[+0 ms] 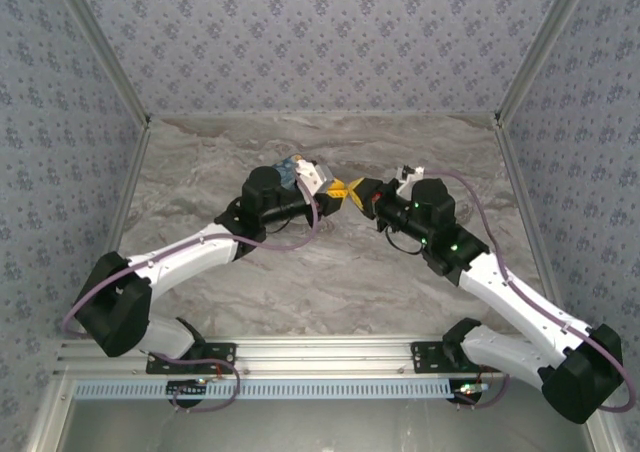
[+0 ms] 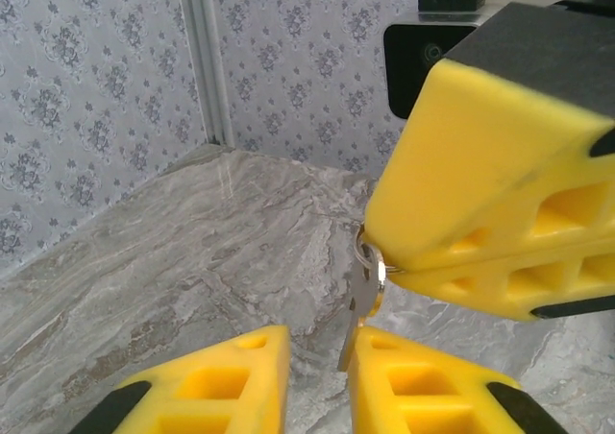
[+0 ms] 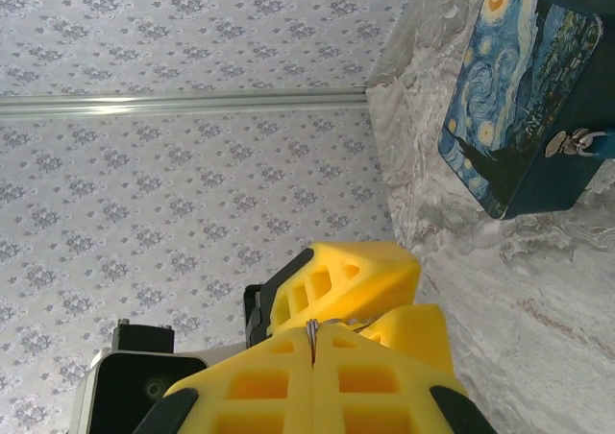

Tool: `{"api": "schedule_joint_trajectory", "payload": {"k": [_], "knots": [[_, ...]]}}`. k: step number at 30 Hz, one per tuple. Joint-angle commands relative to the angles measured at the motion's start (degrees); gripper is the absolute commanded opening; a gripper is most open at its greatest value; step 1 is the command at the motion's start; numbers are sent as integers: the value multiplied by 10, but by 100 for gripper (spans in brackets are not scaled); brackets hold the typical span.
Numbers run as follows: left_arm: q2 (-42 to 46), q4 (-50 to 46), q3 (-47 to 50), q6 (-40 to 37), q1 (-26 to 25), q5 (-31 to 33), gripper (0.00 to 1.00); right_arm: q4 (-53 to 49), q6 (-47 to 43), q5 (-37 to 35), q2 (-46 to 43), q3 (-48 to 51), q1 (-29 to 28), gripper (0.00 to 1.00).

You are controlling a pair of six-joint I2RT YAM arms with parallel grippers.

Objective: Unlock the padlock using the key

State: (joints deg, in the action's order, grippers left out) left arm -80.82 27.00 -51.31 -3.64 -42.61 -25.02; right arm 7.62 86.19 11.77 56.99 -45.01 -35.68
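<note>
The two claws met above the surface, nearer to its far edge than to its near edge and about midway between its left and right edges. The right claw was closed tight. Between its yellow fingers it pinched the thin metal ring of the key. In the left wrist view the key hung from this ring with its blade pointing down. The left claw stood just under it. It was narrow, with a small gap between its two fingers, and the tip of the key reached the edge of this gap, beside the finger on the right of that view. Whether this finger touched the blade, I could not tell. In the top view the tips of both claws were almost together and pointed at each other. A tin box, painted with a starry night picture, rested on the surface behind the wrist of the left arm, in the far half of the surface and a little left of its middle. On the dark side of the box, at the clasp, hung a small blue padlock. It was too small to see whether its shackle was closed. The key was not in the padlock, and the two were apart from each other.
</note>
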Motion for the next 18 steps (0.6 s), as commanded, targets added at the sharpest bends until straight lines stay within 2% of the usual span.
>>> {"api": "schedule_joint_trajectory", "payload": {"k": [1, 4, 8, 10, 14, 18], "knots": [[-3, -3, -25, -10, -5, -15, 11, 6, 6, -6, -4, 6, -3, 0], [1, -28, -28, -22, -5, -12, 5, 6, -4, -10, -12, 8, 0, 0], [18, -77, -26, -57, -5, 0, 0, -47, -56, -23, -33, 3, 13, 1], [32, -118, -28, -77, -5, 5, 0, -84, -93, -26, -44, -3, 20, 9], [59, -246, -50, -129, -5, 23, 0, -125, -196, -7, -64, -4, 48, 30], [72, -381, -83, -169, -5, 56, 0, -178, -372, 23, -83, -12, 75, 54]]}}
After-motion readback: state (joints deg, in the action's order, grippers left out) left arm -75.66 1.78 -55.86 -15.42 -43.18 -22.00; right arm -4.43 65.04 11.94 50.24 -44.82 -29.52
